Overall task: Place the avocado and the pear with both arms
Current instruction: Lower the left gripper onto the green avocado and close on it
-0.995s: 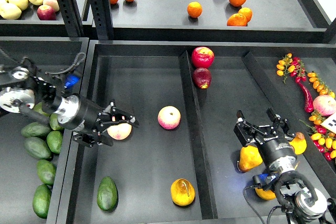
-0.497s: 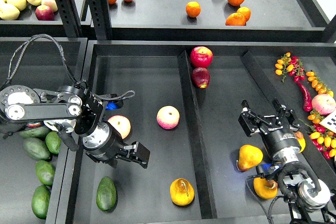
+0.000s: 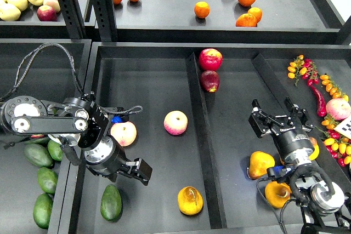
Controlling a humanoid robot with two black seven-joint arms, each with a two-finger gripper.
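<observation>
The dark green avocado (image 3: pixel 111 202) lies in the left compartment of the middle tray (image 3: pixel 148 86), near the front. The yellow-orange pear (image 3: pixel 190 200) with a brown streak lies to its right, next to the divider (image 3: pixel 200 135). My left gripper (image 3: pixel 141 171) hangs just above and right of the avocado, pointing to the lower right. It is dark and its fingers cannot be told apart; nothing shows in it. My right gripper (image 3: pixel 273 118) is open and empty over the right compartment, behind two other yellow pears (image 3: pixel 261 164).
Two pink peaches (image 3: pixel 124 133) (image 3: pixel 175 122) lie in the left compartment, one against my left arm. Red apples (image 3: pixel 210 58) sit at the back. Several avocados (image 3: pixel 37 154) fill the left bin. Oranges (image 3: pixel 202 9) lie on the shelf. Cherry tomatoes and chillies (image 3: pixel 321 89) lie far right.
My left gripper has left the peach and swung down and right to above the avocado. My right arm has shifted slightly right. The fruits have not moved.
</observation>
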